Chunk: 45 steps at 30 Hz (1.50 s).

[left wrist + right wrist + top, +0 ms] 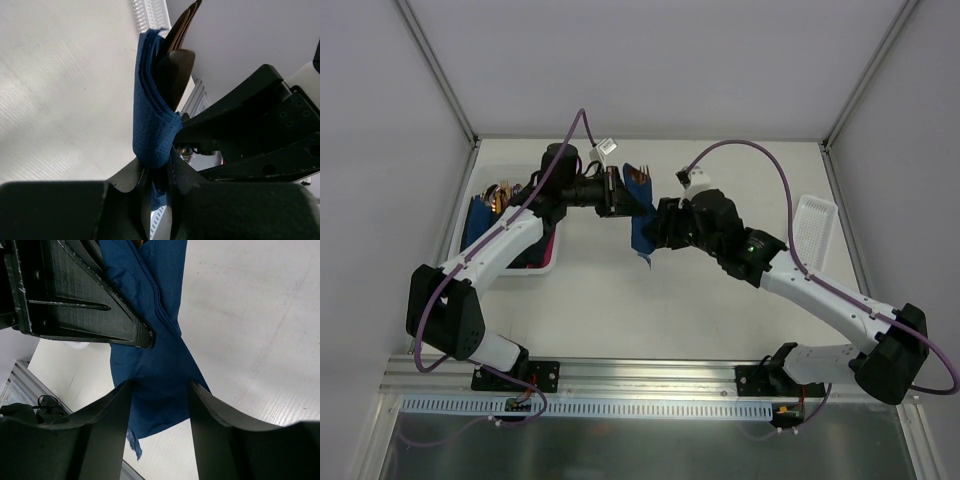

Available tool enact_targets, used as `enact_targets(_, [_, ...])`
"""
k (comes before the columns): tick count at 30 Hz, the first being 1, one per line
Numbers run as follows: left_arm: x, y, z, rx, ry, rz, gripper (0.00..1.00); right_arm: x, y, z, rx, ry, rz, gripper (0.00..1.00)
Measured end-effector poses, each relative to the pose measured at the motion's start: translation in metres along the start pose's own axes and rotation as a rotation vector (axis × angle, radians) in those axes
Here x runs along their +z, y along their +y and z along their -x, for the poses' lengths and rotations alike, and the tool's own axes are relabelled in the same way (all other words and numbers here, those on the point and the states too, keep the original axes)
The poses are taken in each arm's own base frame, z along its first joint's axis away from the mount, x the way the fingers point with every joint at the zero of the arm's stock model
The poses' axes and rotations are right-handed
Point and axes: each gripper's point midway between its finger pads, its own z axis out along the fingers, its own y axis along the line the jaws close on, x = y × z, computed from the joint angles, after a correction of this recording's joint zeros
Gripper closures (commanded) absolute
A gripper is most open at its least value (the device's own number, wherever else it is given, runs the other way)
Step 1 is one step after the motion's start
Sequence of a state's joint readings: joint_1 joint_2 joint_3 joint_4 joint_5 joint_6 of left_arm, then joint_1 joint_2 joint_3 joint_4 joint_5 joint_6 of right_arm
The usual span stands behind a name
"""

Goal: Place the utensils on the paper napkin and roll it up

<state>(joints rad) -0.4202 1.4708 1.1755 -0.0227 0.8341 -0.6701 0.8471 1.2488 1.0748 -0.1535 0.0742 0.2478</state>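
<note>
The navy paper napkin (640, 236) is wrapped round the gold-bronze utensils (644, 172), whose tips stick out of its far end. The bundle is held up off the table. My left gripper (626, 196) is shut on it; in the left wrist view the napkin (150, 115) is pinched between the jaws of the gripper (160, 162), with the utensils (182, 25) showing above the fold. My right gripper (658, 228) is open. In the right wrist view the gripper (160, 387) has a finger on each side of the napkin's loose lower end (155, 360).
A white bin (535, 268) at the left holds more navy napkins, a magenta napkin (549, 246) and spare gold utensils (500, 193). A white ribbed tray (815, 230) lies at the right. Enclosure walls stand on the left, right and far sides.
</note>
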Motion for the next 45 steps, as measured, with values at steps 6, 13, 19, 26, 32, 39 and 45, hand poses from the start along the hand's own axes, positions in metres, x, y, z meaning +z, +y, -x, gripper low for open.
enact_targets(6, [0.000, -0.004, -0.001, -0.005, 0.002, -0.033, 1.00, 0.000, 0.001, 0.000, -0.002, 0.000, 0.007, 0.41])
enact_targets(13, [0.001, -0.010, -0.005, -0.029, 0.010, -0.090, 1.00, -0.003, 0.001, 0.000, 0.025, -0.014, 0.062, 0.41])
enact_targets(19, [0.001, -0.017, -0.004, -0.037, 0.005, -0.132, 1.00, -0.006, 0.002, 0.003, 0.080, -0.035, 0.134, 0.42])
enact_targets(26, [0.000, -0.027, -0.002, -0.035, 0.002, -0.182, 1.00, -0.007, 0.012, 0.008, 0.111, -0.048, 0.210, 0.46])
enact_targets(32, [-0.001, -0.031, -0.002, -0.042, 0.004, -0.202, 1.00, -0.006, 0.016, 0.008, 0.142, -0.055, 0.264, 0.58])
enact_targets(39, [-0.002, -0.036, -0.001, -0.038, 0.000, -0.234, 1.00, -0.008, 0.020, 0.011, 0.169, -0.060, 0.315, 0.71])
enact_targets(45, [-0.002, -0.038, -0.001, -0.040, -0.005, -0.252, 1.00, -0.009, 0.020, 0.012, 0.195, -0.069, 0.360, 0.87])
